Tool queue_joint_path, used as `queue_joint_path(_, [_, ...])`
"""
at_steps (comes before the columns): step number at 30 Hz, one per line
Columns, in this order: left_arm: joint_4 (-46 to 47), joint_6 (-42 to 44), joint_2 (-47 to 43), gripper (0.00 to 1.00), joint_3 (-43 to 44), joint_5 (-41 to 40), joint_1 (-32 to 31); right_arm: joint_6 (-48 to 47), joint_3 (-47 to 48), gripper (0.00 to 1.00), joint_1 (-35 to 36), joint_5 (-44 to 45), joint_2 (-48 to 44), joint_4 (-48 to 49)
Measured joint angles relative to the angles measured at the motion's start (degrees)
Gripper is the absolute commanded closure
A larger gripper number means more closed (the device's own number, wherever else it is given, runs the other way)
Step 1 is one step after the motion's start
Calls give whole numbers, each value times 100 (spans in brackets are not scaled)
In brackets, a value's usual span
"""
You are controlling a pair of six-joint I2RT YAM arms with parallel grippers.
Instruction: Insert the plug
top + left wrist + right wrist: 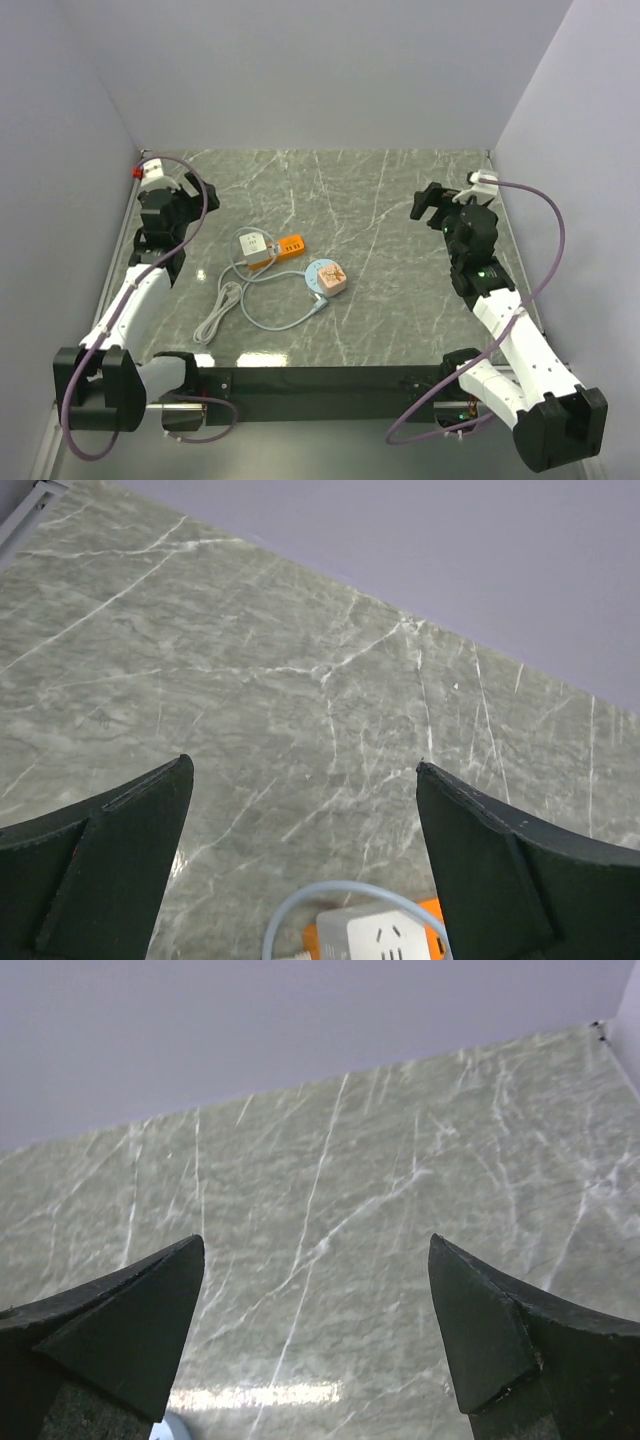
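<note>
Marble table (pixel 400 200), orange plug (pixel 290 245) right of open left hand (pixel 305 770)

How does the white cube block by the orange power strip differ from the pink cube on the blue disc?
The white cube block sits at the orange power strip's left end; the pink cube sits on the pale blue disc, nearer the front, further right. White looks about as large as pink. Both are cubes.

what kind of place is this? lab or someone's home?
Probably a lab test cell, not a home: plain walls box in a marble-pattern table, left arm and right arm sit at its near edge, and an orange power strip with a cable lies on it.
</note>
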Motion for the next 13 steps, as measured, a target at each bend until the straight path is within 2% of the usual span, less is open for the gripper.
queue_joint_path(13, [-695, 57, -1314, 0, 79, -203, -2, -24, -37, 1, -214, -155, -166, 79])
